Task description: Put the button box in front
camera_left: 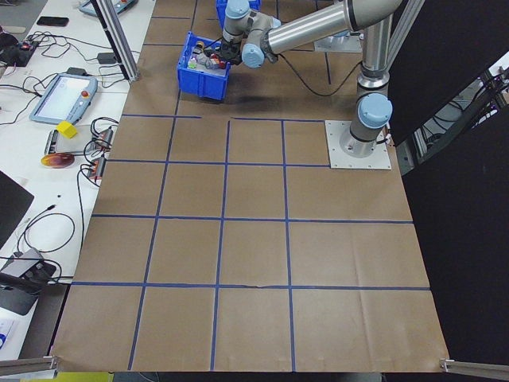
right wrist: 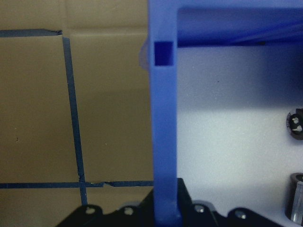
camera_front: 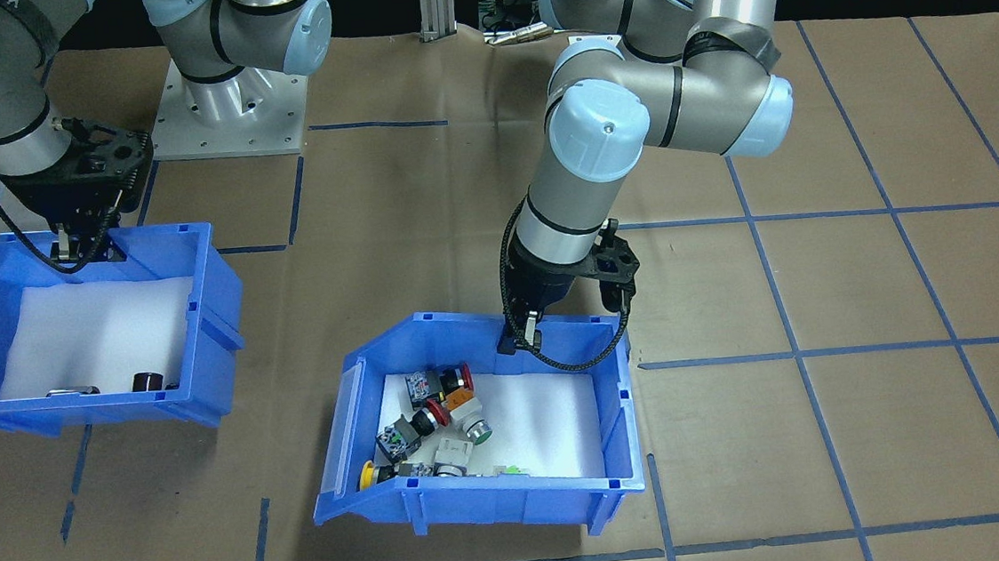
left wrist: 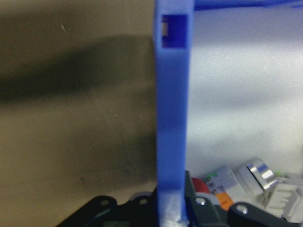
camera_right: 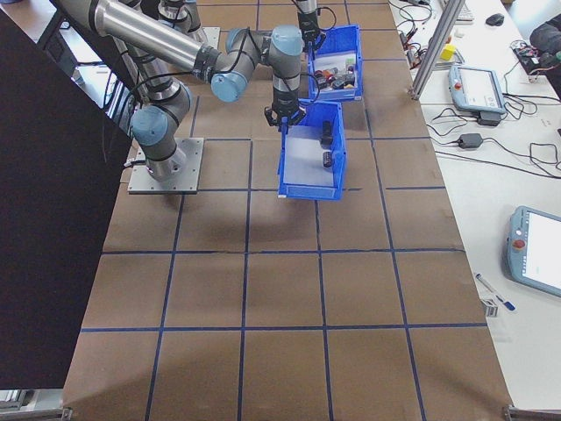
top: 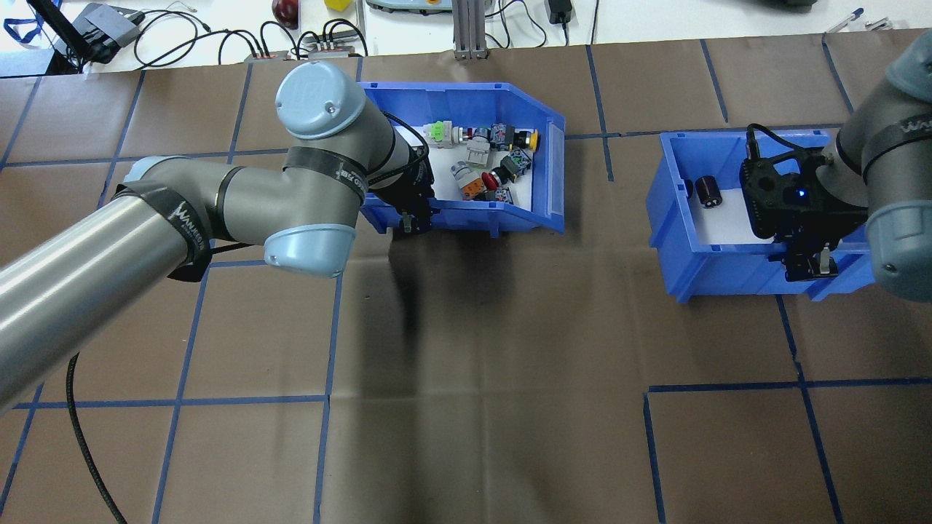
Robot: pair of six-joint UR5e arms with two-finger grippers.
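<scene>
My table is covered in brown paper with a blue tape grid. Along one side runs a white bench cluttered with cables and a couple of control tablets. There's a black panel on the opposite side.

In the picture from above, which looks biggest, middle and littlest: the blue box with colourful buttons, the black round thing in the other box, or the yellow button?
Largest to smallest in the overhead view:
1. The button box, biggest by far.
2. The black round part in the other blue bin.
3. The yellow button, littlest, though only slightly smaller than the black part.
</scene>
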